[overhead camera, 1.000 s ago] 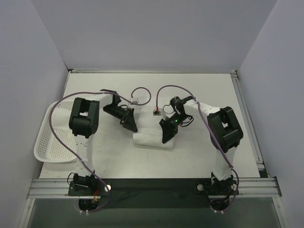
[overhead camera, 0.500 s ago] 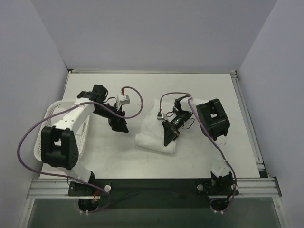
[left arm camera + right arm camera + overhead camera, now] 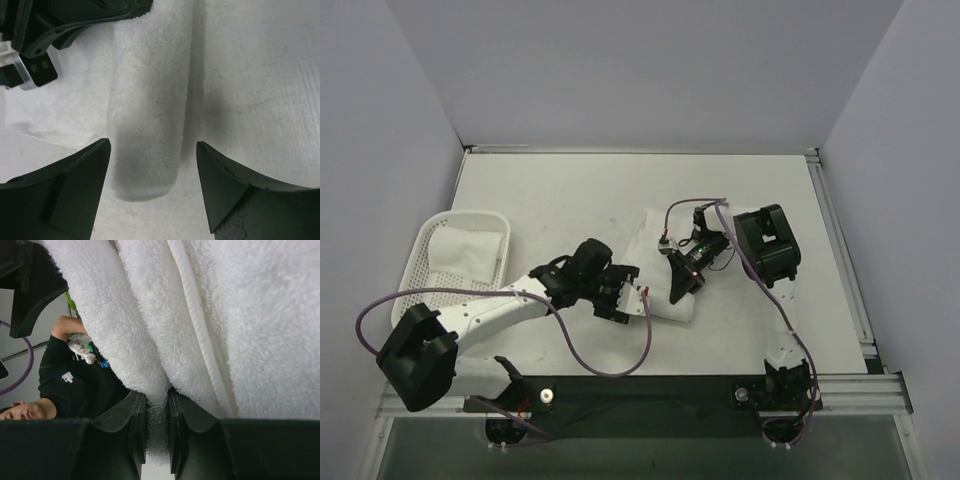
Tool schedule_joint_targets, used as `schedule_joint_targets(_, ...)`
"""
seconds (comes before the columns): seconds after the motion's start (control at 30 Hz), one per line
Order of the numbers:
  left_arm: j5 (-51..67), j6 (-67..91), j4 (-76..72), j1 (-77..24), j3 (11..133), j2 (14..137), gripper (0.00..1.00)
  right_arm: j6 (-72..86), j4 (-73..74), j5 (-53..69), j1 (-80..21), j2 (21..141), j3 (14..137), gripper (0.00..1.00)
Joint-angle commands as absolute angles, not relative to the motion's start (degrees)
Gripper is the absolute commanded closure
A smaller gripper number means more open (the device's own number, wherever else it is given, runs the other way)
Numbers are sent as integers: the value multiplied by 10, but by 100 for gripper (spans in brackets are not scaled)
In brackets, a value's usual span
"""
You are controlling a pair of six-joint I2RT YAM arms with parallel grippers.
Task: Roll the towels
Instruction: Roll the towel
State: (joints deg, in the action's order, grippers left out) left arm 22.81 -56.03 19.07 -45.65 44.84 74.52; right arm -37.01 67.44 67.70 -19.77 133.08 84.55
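half-rolled towel (image 3: 150, 75) at mid worktop (image 3: 560, 190), right gripper (image 3: 156, 400) clenched on its edge, left gripper (image 3: 152, 150) released, jaws straddling the roll's end, second towel (image 3: 470, 250) in basket (image 3: 420, 290) at left

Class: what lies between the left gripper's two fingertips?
The towel's rolled end, lying on the table; the open left gripper straddles it. The left wrist view shows this.
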Motion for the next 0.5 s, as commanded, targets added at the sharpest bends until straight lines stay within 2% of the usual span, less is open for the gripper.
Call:
schedule_joint_targets(0.0,189,-612,64,-473,447,784,20,-363,679,600,-183,1348,841,100)
schedule_joint_targets(0.13,164,-676,-15,-495,422,840,21,-352,669,591,-176,1355,839,100)
schedule_joint_targets(0.2,161,-692,-4,-501,426,879,25,-338,664,586,-171,1358,843,100)
schedule_joint_targets(0.3,170,-688,94,-511,446,915,39,-284,631,548,-168,1357,853,100)
schedule_joint_targets(0.33,176,-673,122,-513,460,921,49,-262,618,526,-169,1356,858,100)
schedule_joint_targets(0.4,176,-647,173,-515,464,929,55,-220,591,478,-172,1358,870,100)
schedule_joint_targets(0.47,172,-614,205,-514,465,926,65,-207,586,454,-180,1361,892,100)
